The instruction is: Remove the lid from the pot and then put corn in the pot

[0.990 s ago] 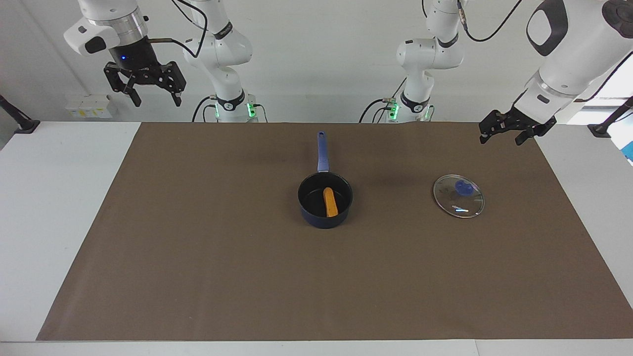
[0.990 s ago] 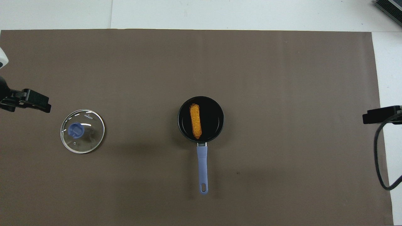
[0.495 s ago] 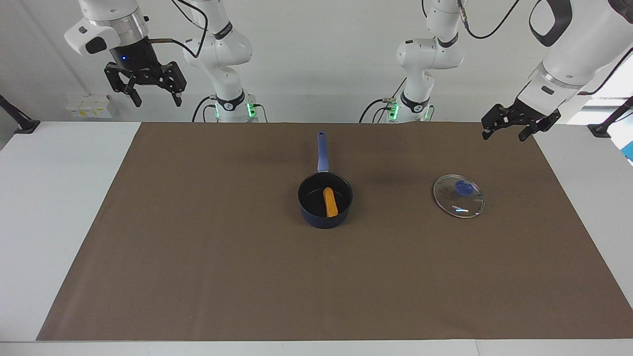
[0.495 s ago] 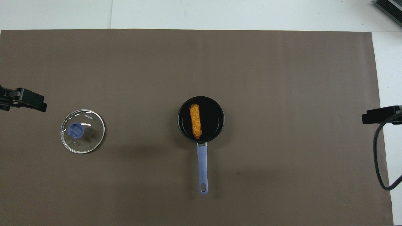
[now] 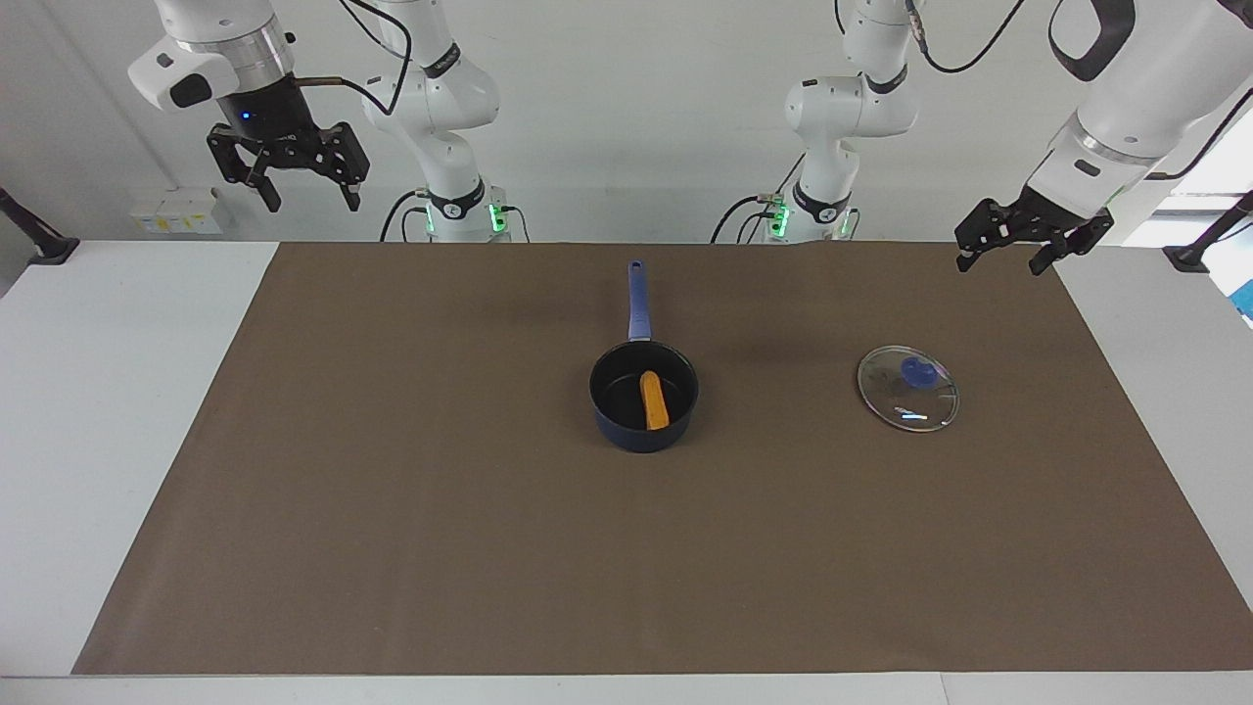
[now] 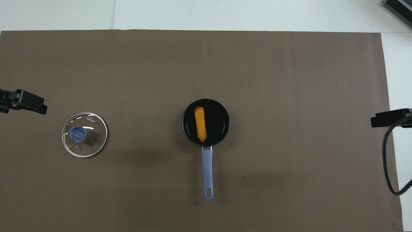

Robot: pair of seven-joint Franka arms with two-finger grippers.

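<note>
The small dark navy-blue saucepan with a black interior [image 5: 643, 396] stands near the middle of the brown mat [image 5: 392, 509], its long straight blue handle pointing to twelve o'clock in the facing view, toward the robots. The small orange-yellow corn cob [image 5: 654, 399] lies flat on the pan's floor, fully within the rim. The round clear glass lid with a thin metal rim and blue knob [image 5: 907, 388] rests flat on the mat, knob up, at three o'clock from the saucepan in that view, well apart from it, toward the left arm's end of the table.

The left gripper [image 5: 1008, 245] hangs in the air over the mat's corner at that end, at about one o'clock from the lid; its fingers are spread and hold nothing. The right gripper [image 5: 289, 174] is raised high above the table's edge at the right arm's end, fingers spread, also empty. In the overhead view only a dark tip of each gripper shows at the frame's sides, so their exact height cannot be read there.

Judged from this layout, both steps of the task appear complete. Residual risks are slight: a careless sweep of the left arm across the mat could strike the lid and slide it, and any contact with the projecting handle would turn the saucepan and could roll the cob against its wall.
</note>
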